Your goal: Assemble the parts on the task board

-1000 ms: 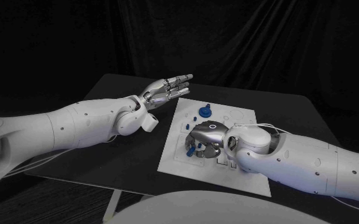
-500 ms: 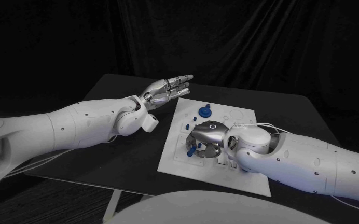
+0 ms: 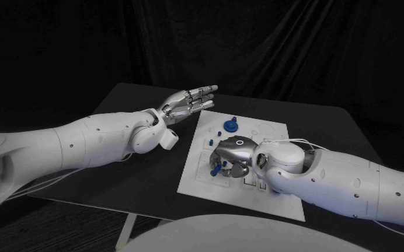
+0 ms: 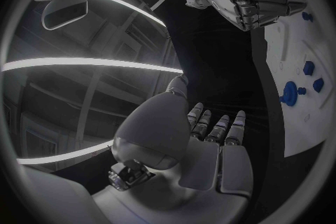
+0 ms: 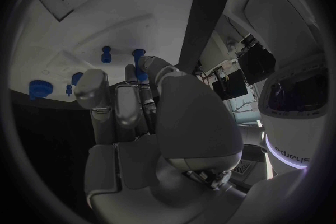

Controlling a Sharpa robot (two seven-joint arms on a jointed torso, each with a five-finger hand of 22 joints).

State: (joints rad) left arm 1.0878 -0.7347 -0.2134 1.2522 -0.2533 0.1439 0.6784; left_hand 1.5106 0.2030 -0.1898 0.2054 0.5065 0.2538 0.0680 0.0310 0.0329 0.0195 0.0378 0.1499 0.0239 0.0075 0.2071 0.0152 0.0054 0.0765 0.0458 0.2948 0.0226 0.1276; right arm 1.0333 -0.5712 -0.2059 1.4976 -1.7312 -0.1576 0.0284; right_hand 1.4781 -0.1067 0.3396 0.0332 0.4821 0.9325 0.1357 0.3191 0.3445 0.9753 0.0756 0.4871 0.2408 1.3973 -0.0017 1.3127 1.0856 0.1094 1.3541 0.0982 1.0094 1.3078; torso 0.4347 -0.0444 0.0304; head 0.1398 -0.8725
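Head view: right hand (image 3: 232, 154) is held above the task board (image 3: 278, 196), fingers curled down around small blue parts (image 3: 215, 171) at its fingertips; whether it grips one cannot be told. A blue round part (image 3: 230, 126) stands on the board just beyond this hand. Left hand (image 3: 188, 101) hovers above the table (image 3: 135, 170) beside the board's far corner, fingers extended together, holding nothing.
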